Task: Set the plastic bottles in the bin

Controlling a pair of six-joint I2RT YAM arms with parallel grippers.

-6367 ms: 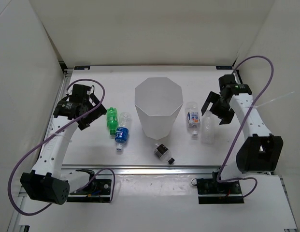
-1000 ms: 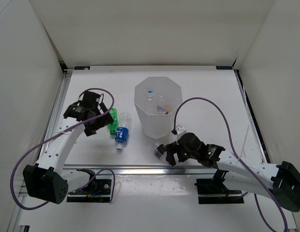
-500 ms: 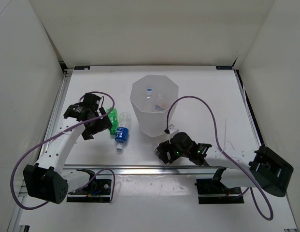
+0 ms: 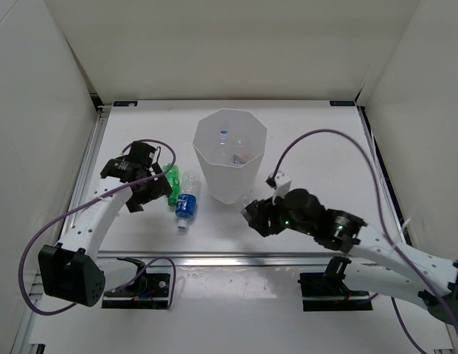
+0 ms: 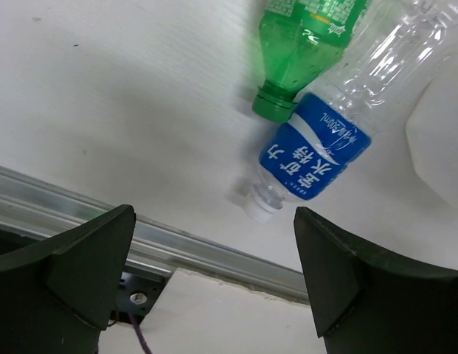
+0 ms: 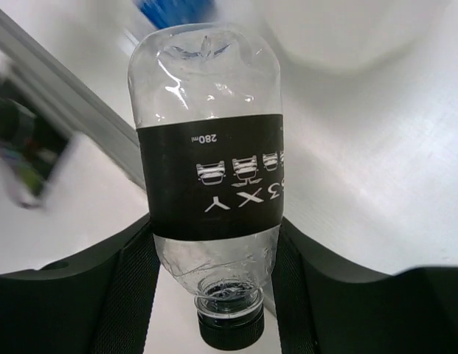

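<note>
My right gripper (image 4: 256, 214) is shut on the short dark-labelled bottle (image 6: 206, 184). Its black cap points toward the wrist, and the fingers (image 6: 133, 284) press both sides. It hangs just off the near right side of the bin (image 4: 221, 188), the tall translucent white container. Two bottles lie inside the bin, one white-capped (image 4: 223, 137) and one with an orange and blue label (image 4: 240, 157). Left of the bin, the green bottle (image 4: 169, 183) and the clear blue-labelled bottle (image 4: 186, 200) lie side by side on the table. My left gripper (image 4: 145, 189) hovers open beside them, and both bottles (image 5: 302, 37) (image 5: 317, 155) lie beyond its fingertips.
An aluminium rail (image 4: 214, 258) runs along the near table edge, seen also in the left wrist view (image 5: 177, 247). White walls enclose the table at the back and on both sides. A purple cable (image 4: 339, 147) arcs above my right arm.
My right gripper has closed on the short dark-labelled bottle and lifted it toward the bin. The bin has slid a little to the left. The left arm has hardly moved.
</note>
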